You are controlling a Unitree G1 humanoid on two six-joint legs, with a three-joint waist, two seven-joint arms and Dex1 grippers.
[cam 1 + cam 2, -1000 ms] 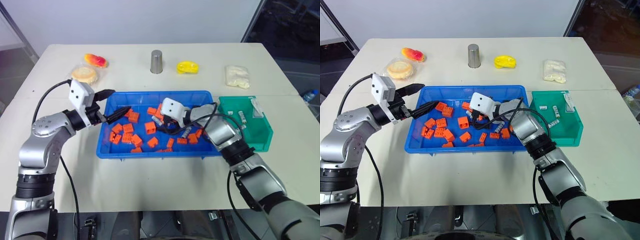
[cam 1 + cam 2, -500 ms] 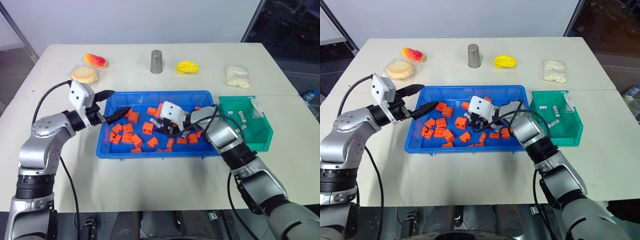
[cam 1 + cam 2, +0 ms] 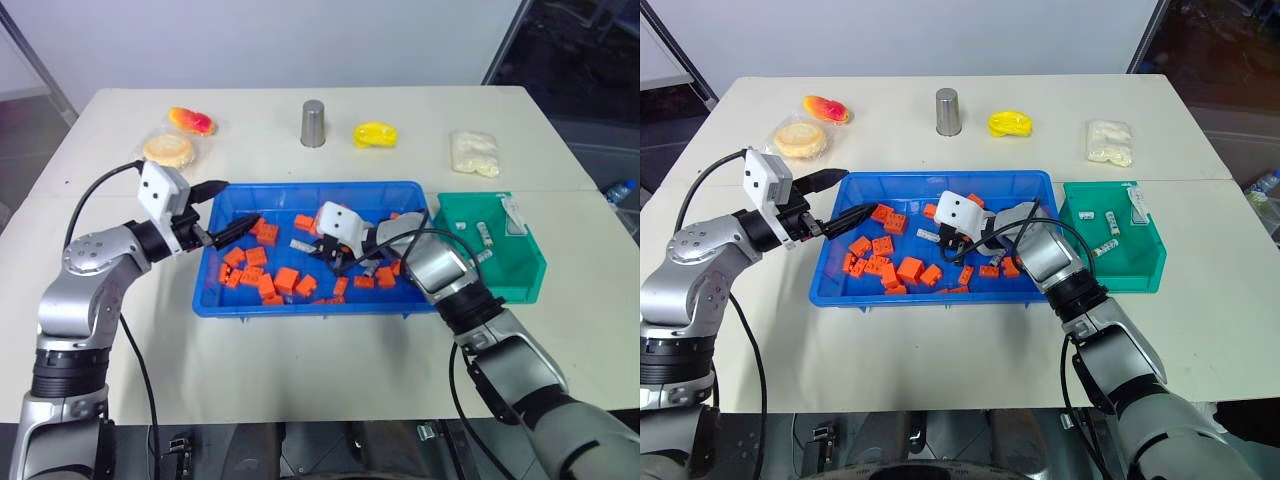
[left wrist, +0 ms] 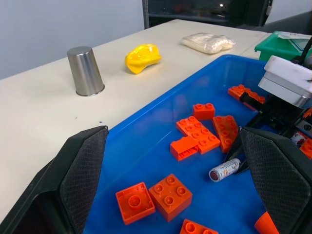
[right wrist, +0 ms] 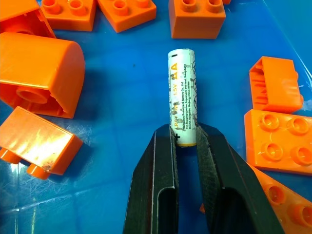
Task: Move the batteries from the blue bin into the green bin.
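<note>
A silver-grey battery (image 5: 182,97) lies on the floor of the blue bin (image 3: 300,306), among orange blocks. My right gripper (image 5: 185,134) is shut on its near end, and the rest of the battery (image 3: 301,244) sticks out past the fingertips. The same battery (image 4: 224,170) shows in the left wrist view beside the right hand's white camera box. My left gripper (image 3: 238,206) hangs open over the blue bin's left end, holding nothing. The green bin (image 3: 520,270) stands right of the blue bin, with a few batteries (image 3: 485,236) inside.
Several orange blocks (image 3: 286,280) lie scattered in the blue bin. Along the table's far side stand a metal cup (image 3: 313,123), a yellow object (image 3: 375,134), a white bag (image 3: 473,152), a wrapped cookie (image 3: 168,149) and a red-orange object (image 3: 190,120).
My right gripper has gone from open to shut on the battery. A few orange blocks near it have shifted. The left arm has stayed still.
</note>
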